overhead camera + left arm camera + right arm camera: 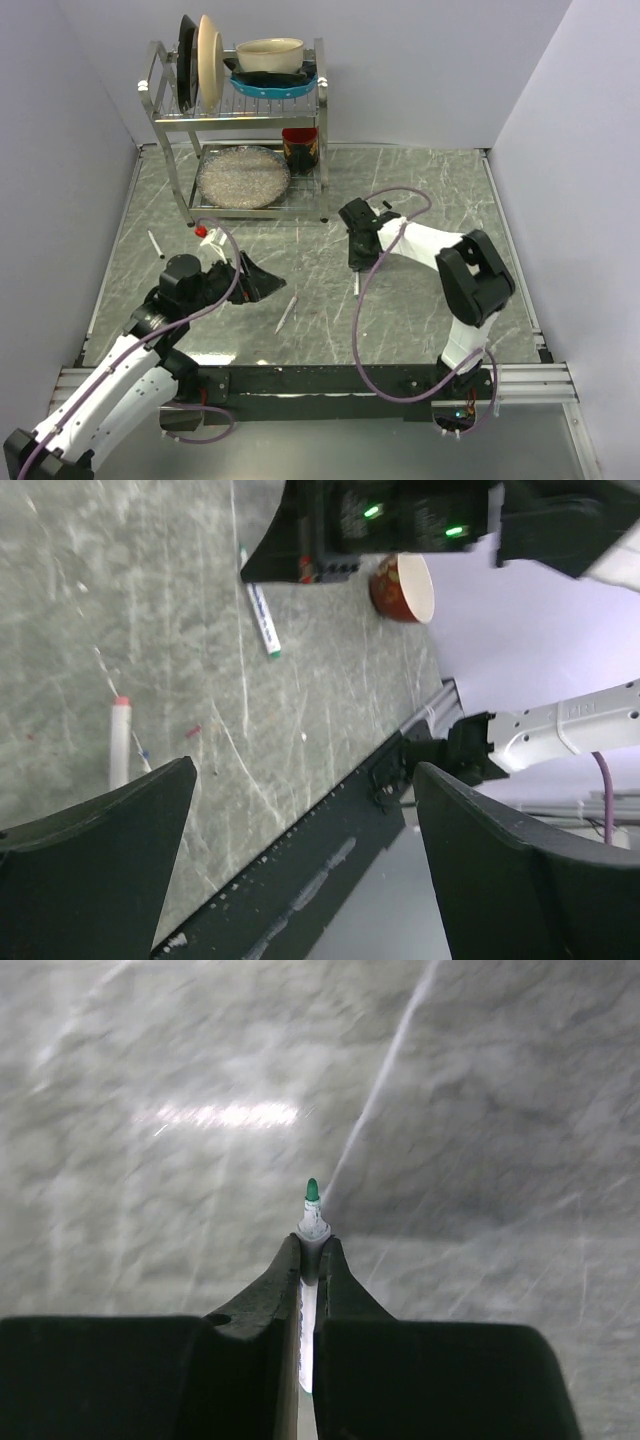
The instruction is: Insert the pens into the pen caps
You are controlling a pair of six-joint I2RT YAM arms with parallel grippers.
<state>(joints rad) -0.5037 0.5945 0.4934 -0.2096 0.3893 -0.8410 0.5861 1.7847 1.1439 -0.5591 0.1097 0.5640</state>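
My right gripper (309, 1245) is shut on a white-barrelled pen (310, 1222) whose green tip pokes out past the fingertips, close above the marble table. In the top view this gripper (354, 262) hangs mid-table with the pen (356, 284) showing below it. A second pen (287, 313), with a red end (120, 742), lies loose between the arms. A third pen (156, 244) lies at the far left. A small red part (201, 231) sits on my left arm's wrist. My left gripper (262, 281) stands open and empty (305, 770), well above the table.
A metal dish rack (322, 130) at the back holds plates, a cream bowl and a glass dish (243, 177). A red-and-black bowl (300, 148) stands on its lower shelf. White walls close the table's left, right and back sides. The black base rail (330, 380) runs along the near edge.
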